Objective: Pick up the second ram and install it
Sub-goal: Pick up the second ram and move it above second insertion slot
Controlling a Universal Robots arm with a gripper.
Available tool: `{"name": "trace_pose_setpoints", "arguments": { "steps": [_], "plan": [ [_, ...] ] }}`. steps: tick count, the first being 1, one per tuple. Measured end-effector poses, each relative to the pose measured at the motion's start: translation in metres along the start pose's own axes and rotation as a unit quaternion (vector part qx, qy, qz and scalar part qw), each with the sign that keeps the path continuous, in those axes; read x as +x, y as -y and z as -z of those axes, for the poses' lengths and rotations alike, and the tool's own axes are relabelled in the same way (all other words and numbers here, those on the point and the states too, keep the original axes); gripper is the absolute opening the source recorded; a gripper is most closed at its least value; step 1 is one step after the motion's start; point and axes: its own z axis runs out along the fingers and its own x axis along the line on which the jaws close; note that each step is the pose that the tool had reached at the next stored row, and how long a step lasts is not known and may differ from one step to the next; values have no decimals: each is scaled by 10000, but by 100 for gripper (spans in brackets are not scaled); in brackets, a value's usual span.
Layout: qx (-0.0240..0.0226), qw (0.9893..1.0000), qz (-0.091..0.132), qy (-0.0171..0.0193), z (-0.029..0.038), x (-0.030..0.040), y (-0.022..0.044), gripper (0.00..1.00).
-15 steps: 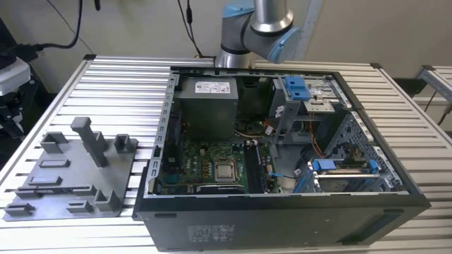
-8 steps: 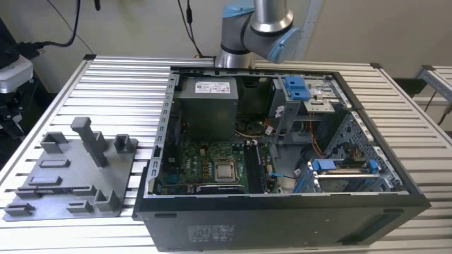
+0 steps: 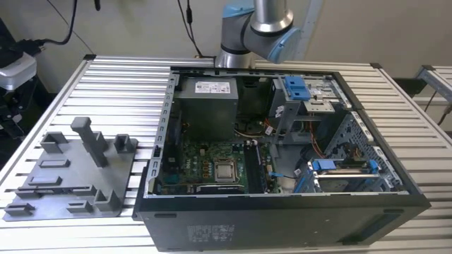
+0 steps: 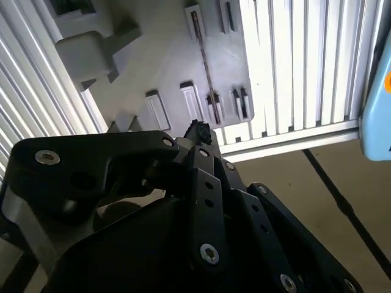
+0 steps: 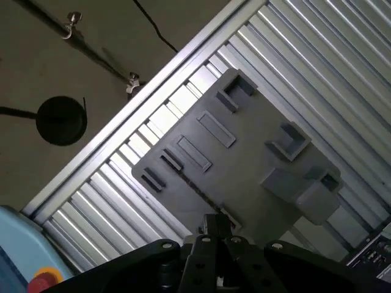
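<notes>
The second ram (image 3: 58, 188) is a thin dark stick standing on edge in a slot near the front of the grey fixture tray (image 3: 74, 169), at the exterior view's left. Both wrist views look down on it from well above: the second ram (image 4: 204, 61) crosses the tray (image 4: 153, 55) as a narrow dark line in the second wrist view, and the second ram (image 5: 192, 186) lies just beyond the gripper's tip on the tray (image 5: 244, 152) in the first. My gripper (image 4: 198, 129) (image 5: 214, 223) is shut, holds nothing and hangs high over the tray, apart from the stick.
An open computer case (image 3: 282, 159) fills the middle of the slatted table (image 3: 113, 90), with its motherboard (image 3: 211, 164), power supply (image 3: 205, 106) and blue drive latches (image 3: 297, 87). The arm's joints (image 3: 258, 26) rise behind it. Upright posts (image 3: 88, 137) stand on the tray.
</notes>
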Motion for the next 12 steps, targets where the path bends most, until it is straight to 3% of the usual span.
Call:
{"name": "trace_pose_setpoints", "arguments": {
  "steps": [6, 12],
  "plan": [
    [36, 9985, 541, 10, -4, 0, 0, 11],
    [54, 9949, 1010, 6, -6, 0, 0, 11]
  ]
}}
